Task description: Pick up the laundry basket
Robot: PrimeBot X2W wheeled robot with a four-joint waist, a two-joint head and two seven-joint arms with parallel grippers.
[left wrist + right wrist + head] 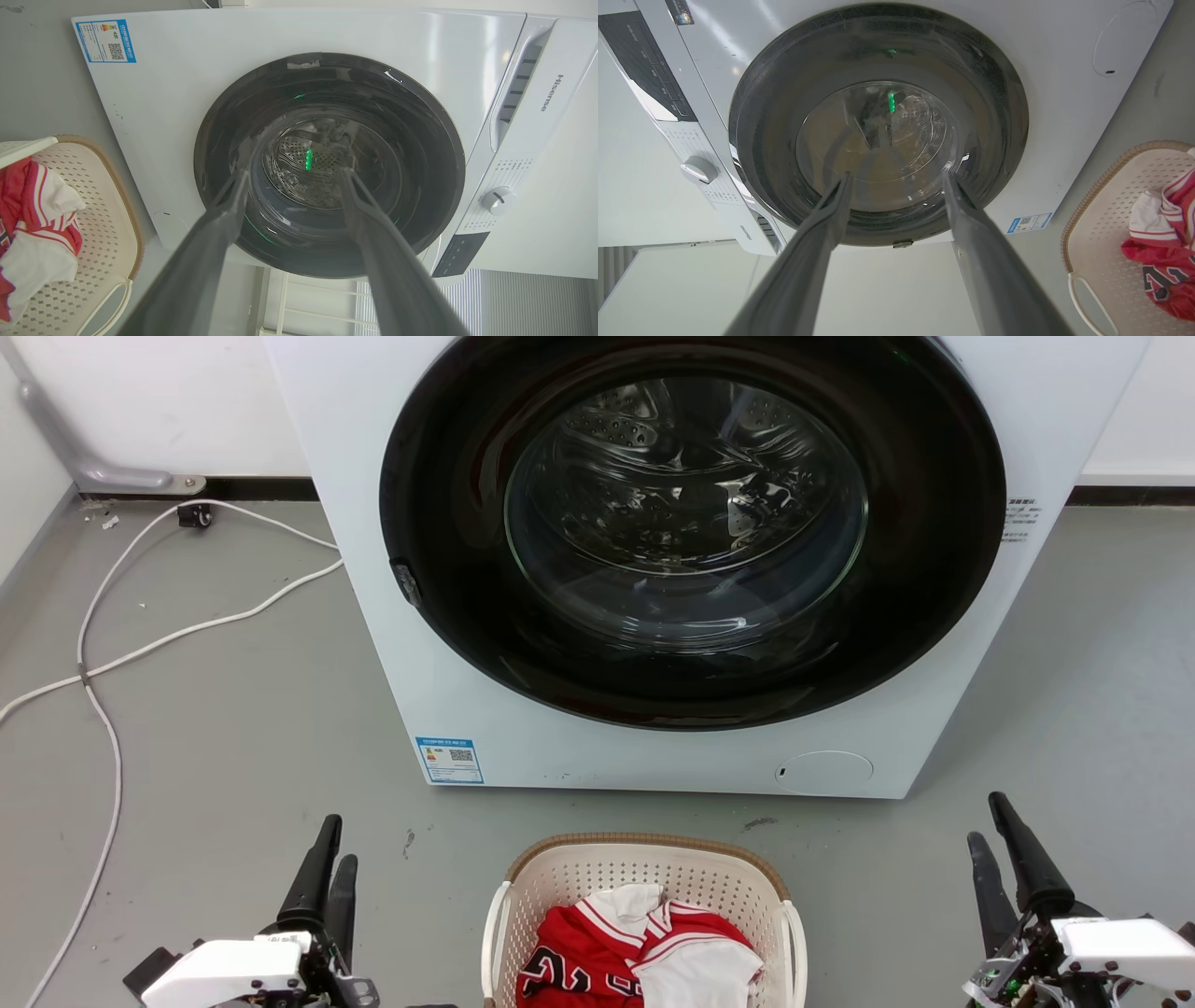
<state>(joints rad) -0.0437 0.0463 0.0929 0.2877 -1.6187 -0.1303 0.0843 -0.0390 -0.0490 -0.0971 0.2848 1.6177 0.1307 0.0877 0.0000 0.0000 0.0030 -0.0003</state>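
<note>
A white cable trails over the grey floor at the left of the head view. At the lower left, the left hand points up. The left wrist view shows its fingers spread apart with nothing between them. At bottom centre the laundry basket sits on the floor just in front of the washing machine, with a red and white shirt inside. At the lower right, the right hand is likewise spread and empty.
</note>
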